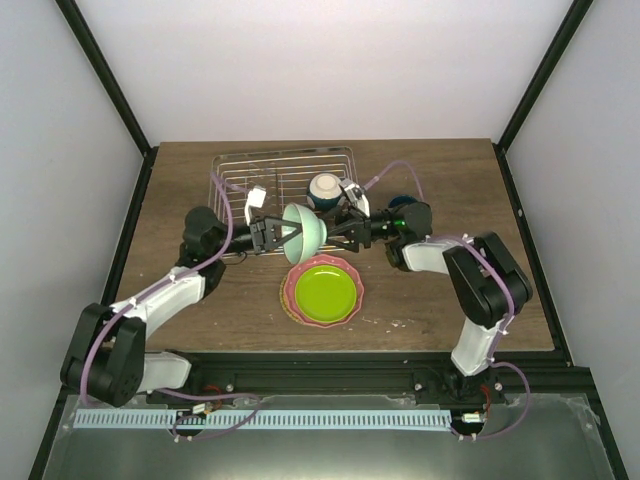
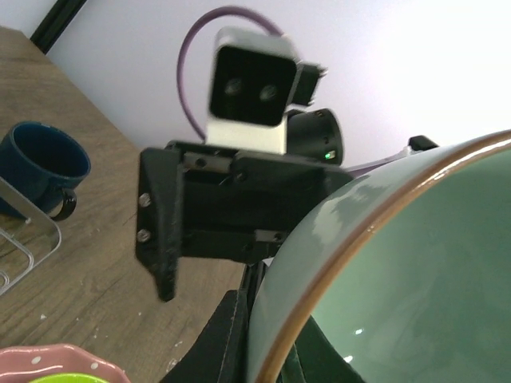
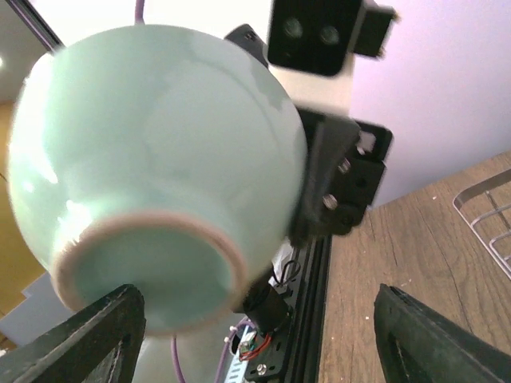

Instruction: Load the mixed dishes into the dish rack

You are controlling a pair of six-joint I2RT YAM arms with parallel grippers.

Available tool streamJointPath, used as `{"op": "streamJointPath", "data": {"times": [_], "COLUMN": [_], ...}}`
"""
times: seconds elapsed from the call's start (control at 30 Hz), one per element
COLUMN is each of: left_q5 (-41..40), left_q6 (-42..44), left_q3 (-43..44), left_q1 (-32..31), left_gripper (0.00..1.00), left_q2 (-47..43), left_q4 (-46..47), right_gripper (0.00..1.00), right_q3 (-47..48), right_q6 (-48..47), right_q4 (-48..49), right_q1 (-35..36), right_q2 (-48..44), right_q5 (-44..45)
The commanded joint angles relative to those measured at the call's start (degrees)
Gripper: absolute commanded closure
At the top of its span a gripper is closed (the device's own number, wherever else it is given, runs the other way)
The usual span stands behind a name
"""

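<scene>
The pale mint bowl (image 1: pixel 305 230) hangs tipped on its side in the air just in front of the dish rack (image 1: pixel 240 180). My left gripper (image 1: pixel 277 235) is shut on its rim, one finger inside and one outside (image 2: pixel 227 335). My right gripper (image 1: pixel 336 228) faces the bowl's foot (image 3: pixel 152 263) with fingers (image 3: pixel 88 335) spread wide and nothing pinched. A dark blue and cream bowl (image 1: pixel 323 188) sits in the rack. The lime-green plate (image 1: pixel 323 290) lies on the pink scalloped plate (image 1: pixel 293 300) nearer the front. The dark blue mug (image 2: pixel 40 167) stands on the table right of the rack.
The wooden table (image 1: pixel 199 315) is bounded by black frame posts and white walls. A rack corner (image 3: pixel 487 215) shows in the right wrist view. Both arms meet over the table's middle, above the stacked plates.
</scene>
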Motion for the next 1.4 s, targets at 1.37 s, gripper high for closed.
{"op": "streamJointPath", "data": {"times": [1.37], "left_q5": [0.0], "left_q6": [-5.7], "left_q3": [0.0], "left_q1": [1.6], "left_gripper": [1.0], "left_q2": [6.0], "left_q4": [12.2], "right_gripper": [0.19], "right_q3": [2.0], "right_q6": [1.2], "right_q4": [18.7], "right_q1": [-1.5], "right_q2": [-2.9], "right_q5": [0.0]}}
